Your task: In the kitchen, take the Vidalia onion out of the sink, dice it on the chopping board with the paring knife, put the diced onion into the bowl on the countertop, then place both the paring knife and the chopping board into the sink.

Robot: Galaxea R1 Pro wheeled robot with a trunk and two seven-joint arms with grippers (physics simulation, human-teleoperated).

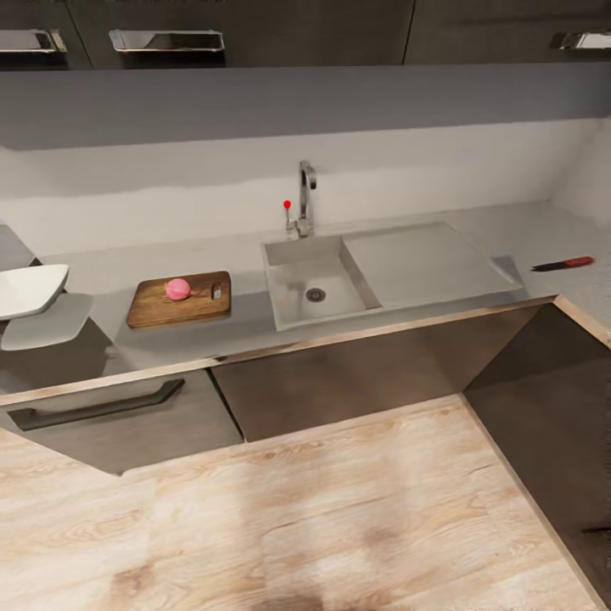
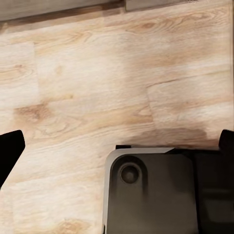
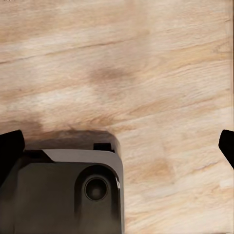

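The pinkish Vidalia onion [image 1: 177, 289] lies on the brown chopping board [image 1: 180, 299], on the grey countertop [image 1: 102, 271] left of the sink [image 1: 299, 253]. The basin holds nothing I can see. Far to the right on the countertop is the paring knife [image 1: 563, 264], with a dark blade and a red-marked handle. The white bowl [image 1: 30, 288] sits at the left edge. My left gripper [image 2: 119, 141] and right gripper [image 3: 119, 144] are both open, hanging low over the wood floor, with nothing between the fingers.
A chrome tap [image 1: 305, 199] with a red knob stands behind the sink, and the drainboard [image 1: 424, 263] spreads to its right. The counter turns a corner at the right [image 1: 585, 318]. Dark cabinets [image 1: 339, 382] run under the worktop. A dark grey part of my base [image 2: 151, 195] sits below the grippers.
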